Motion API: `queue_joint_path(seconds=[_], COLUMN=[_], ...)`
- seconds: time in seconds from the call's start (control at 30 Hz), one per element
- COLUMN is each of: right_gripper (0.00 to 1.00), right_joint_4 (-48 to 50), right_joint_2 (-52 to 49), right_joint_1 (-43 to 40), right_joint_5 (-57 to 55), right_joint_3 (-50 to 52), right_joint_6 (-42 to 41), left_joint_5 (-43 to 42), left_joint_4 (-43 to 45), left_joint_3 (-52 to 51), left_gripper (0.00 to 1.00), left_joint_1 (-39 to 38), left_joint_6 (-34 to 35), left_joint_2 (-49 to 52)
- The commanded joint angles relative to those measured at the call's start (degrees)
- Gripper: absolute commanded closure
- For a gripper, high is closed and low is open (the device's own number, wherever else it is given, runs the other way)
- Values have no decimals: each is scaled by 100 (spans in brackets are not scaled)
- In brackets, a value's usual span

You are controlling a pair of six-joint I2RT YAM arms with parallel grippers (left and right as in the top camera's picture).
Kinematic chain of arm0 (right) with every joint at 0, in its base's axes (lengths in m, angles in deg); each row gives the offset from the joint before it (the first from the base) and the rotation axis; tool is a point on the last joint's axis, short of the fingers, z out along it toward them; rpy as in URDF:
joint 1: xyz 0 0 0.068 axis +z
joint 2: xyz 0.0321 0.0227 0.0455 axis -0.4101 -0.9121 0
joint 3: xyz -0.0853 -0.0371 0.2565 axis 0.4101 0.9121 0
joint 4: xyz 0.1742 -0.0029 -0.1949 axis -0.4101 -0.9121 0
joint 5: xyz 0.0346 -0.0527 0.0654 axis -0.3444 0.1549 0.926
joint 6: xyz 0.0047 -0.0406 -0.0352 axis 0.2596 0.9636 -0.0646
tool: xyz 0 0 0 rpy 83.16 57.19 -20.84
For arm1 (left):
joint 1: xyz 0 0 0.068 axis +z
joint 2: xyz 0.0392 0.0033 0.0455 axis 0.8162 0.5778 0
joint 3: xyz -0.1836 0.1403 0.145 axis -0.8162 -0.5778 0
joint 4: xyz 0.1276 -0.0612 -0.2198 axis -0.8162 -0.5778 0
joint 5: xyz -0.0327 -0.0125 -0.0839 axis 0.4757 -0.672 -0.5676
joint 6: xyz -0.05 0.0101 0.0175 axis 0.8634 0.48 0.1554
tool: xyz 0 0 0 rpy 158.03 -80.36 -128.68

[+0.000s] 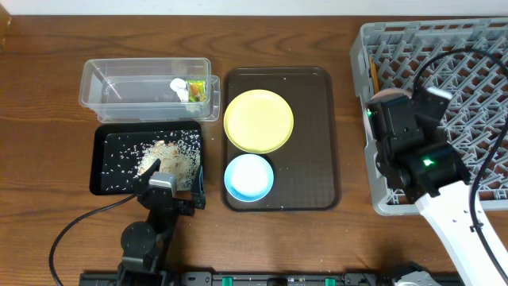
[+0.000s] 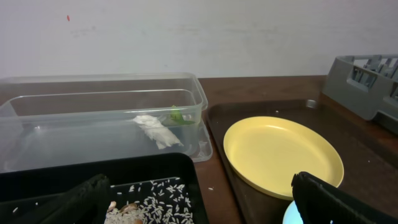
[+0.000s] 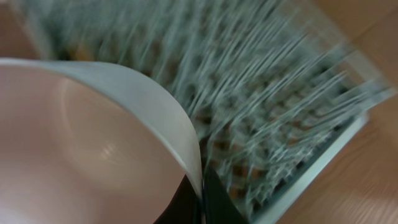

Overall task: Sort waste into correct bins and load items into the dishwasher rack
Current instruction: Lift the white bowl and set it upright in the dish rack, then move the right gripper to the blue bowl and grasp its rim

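The white bowl (image 3: pixel 93 143) hangs over the left side of the dishwasher rack (image 1: pixel 460 71), its rim pinched in the right gripper's (image 3: pixel 200 196) jaws, with the pegs just below and beyond. The left gripper (image 2: pixel 205 205), jaws spread, sits well left of the rack over the black tray (image 1: pixel 98 163), so the right arm is nearer.

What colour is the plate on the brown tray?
The plate is pale yellow, seen best in the overhead view.

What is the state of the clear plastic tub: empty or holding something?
Not empty. The clear tub holds a green-and-orange wrapper and a crumpled white scrap, both lying near one end.
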Motion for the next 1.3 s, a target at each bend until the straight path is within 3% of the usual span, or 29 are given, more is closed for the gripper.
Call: queue_joint_path(seconds=[0.0, 0.17, 0.47, 0.73, 1.07, 1.13, 1.2, 1.27], right_gripper=[99, 99, 99, 99, 93, 79, 48, 41], right_joint_4=[413, 981, 1084, 1672, 1381, 1259, 1128, 935], right_joint_2=[-240, -828, -2092, -2918, -3204, -3185, -3139, -3029], right_joint_1=[0, -317, -1163, -944, 13, 120, 214, 332], right_joint_5=[-1897, -2107, -2216, -1943, -1930, -1926, -1869, -1631], right_joint_3=[-33, -33, -33, -33, -33, -35, -48, -103], right_joint_6=[162, 1067, 1102, 1609, 1676, 1604, 1462, 1416], left_joint_5=[-85, -85, -85, -85, -85, -85, -85, -85], left_joint_4=[-109, -109, -109, -109, -109, -109, -109, -109], left_joint_3=[-140, -140, -140, -140, -140, -140, -140, -140], left_gripper=[5, 5, 5, 5, 5, 5, 5, 5], left_joint_1=[20, 20, 20, 20, 20, 20, 20, 20], left_joint_6=[-55, -55, -55, -55, -55, -55, -55, -55], left_joint_2=[-31, -31, -31, -31, -31, -31, -31, -31])
